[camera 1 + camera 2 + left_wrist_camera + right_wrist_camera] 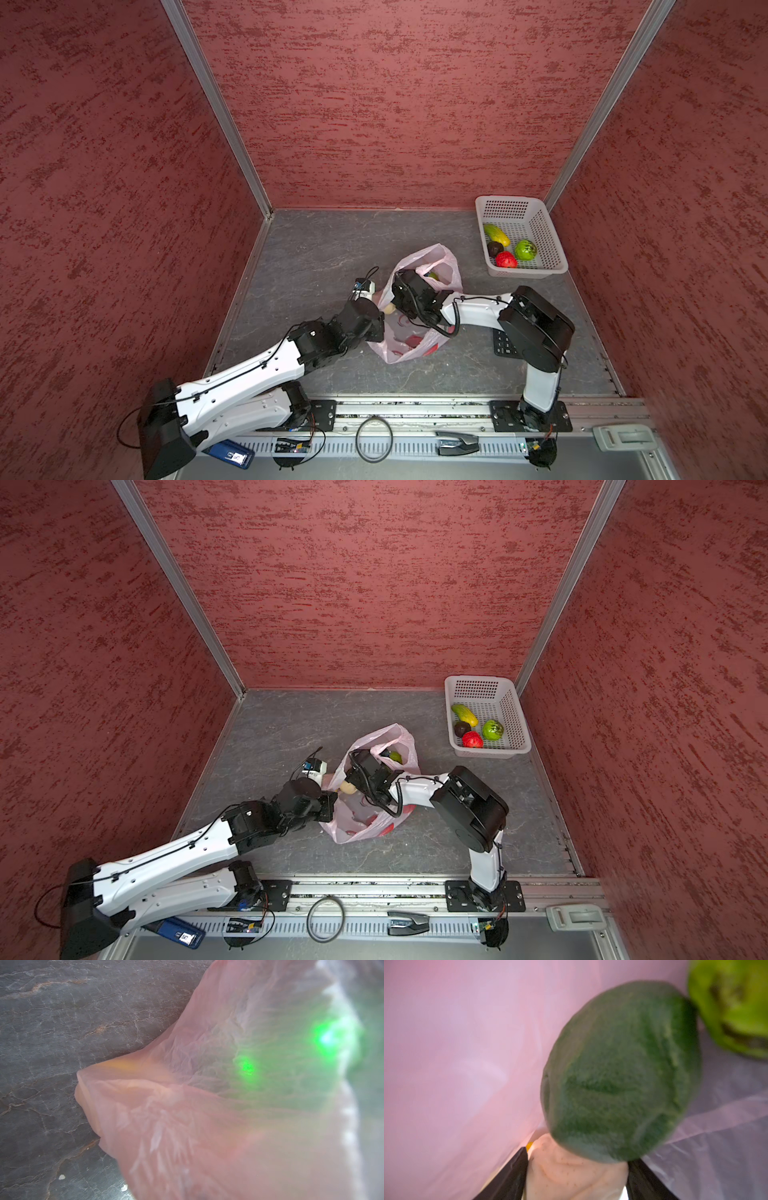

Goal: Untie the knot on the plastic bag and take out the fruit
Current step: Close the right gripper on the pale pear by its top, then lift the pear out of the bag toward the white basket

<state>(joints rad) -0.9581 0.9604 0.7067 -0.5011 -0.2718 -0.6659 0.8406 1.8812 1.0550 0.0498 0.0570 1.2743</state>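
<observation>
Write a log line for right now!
left hand shut at plastic bag edge | right hand in bag, around cream fruit | four fruits in white basket

A white perforated basket (507, 210) stands at the far right of the dark grey, stone-patterned table (324, 245), near the red textured walls (395, 104). Along the near rail lie a blue device (230, 453), a black ring (357, 439), a stapler (456, 443) and a pale grey latch (621, 436). A black keypad (505, 345) lies near right.
</observation>
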